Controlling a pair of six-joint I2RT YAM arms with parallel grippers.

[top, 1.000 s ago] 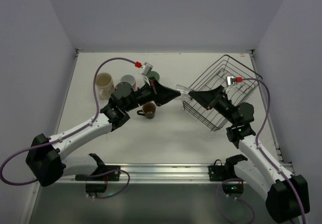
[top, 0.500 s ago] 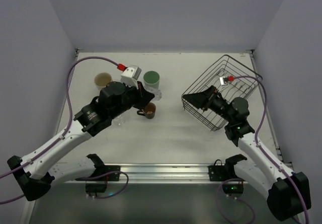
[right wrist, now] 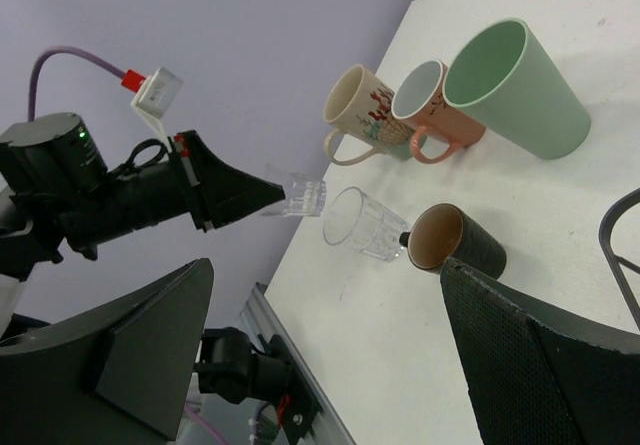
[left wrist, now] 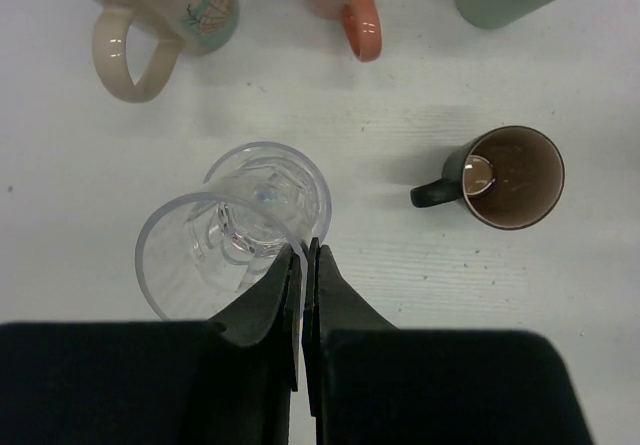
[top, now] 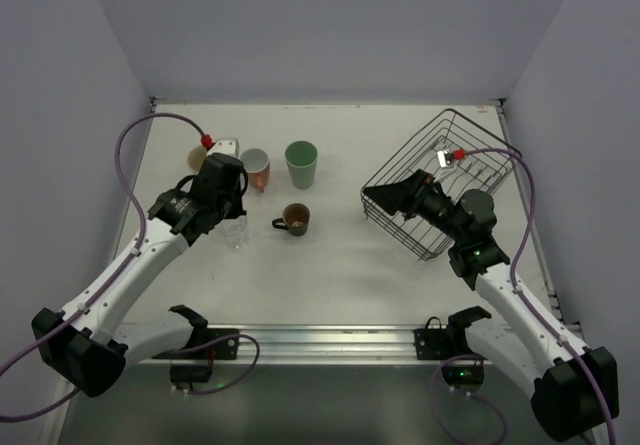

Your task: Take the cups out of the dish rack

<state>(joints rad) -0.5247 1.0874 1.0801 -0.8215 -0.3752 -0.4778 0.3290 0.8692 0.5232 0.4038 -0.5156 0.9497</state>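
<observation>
My left gripper (left wrist: 305, 247) is shut on the rim of a clear glass (left wrist: 200, 260), hanging it well above the table. A second clear glass (left wrist: 275, 180) stands right beside it. A beige mug (top: 199, 155), a pinkish cup (top: 255, 166) and a mint green tumbler (top: 301, 163) stand in a row behind. The dark brown mug (top: 295, 218) stands to the right. My right gripper (top: 374, 197) is open with nothing in it, at the left side of the black wire dish rack (top: 446, 155). No cup shows in the rack.
The dish rack sits askew at the table's back right, near the right wall. The left arm's purple cable (top: 130, 155) loops over the table's left edge. A metal rail (top: 320, 340) runs along the near edge.
The right gripper opened and let go of the glass. My left arm swung left with it, from beside the rack to the group of cups, and now points down at a slant.
</observation>
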